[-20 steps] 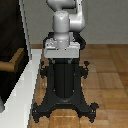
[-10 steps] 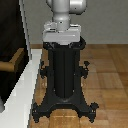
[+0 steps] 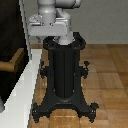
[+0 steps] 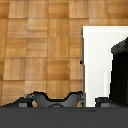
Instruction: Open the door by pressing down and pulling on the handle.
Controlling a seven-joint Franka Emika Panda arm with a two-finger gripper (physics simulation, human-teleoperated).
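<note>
Door stood at the exterior view's left edge, dark panel with pale edge. Brass handle stuck out from it, level, untouched. Arm's grey wrist block hung above the black pedestal, near the door edge; tool's fingers visible at the wrist view's bottom edge, spread apart. Wood floor below.

- A wooden parquet floor in warm brown squares spreads underfoot.
- A plain grey-beige wall stands behind.
- Soft, even light falls, casting faint shadows.
</note>
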